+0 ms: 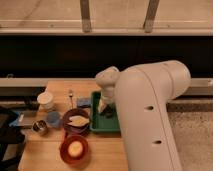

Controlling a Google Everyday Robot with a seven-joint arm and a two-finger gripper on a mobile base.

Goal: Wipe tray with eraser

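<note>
Gripper down inside tray toward its far end, dark eraser right at its tip; grip state can't tell

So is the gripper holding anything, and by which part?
Cannot tell. The gripper sits low over the large green rectangular plastic tray, at a small dark block.
</note>
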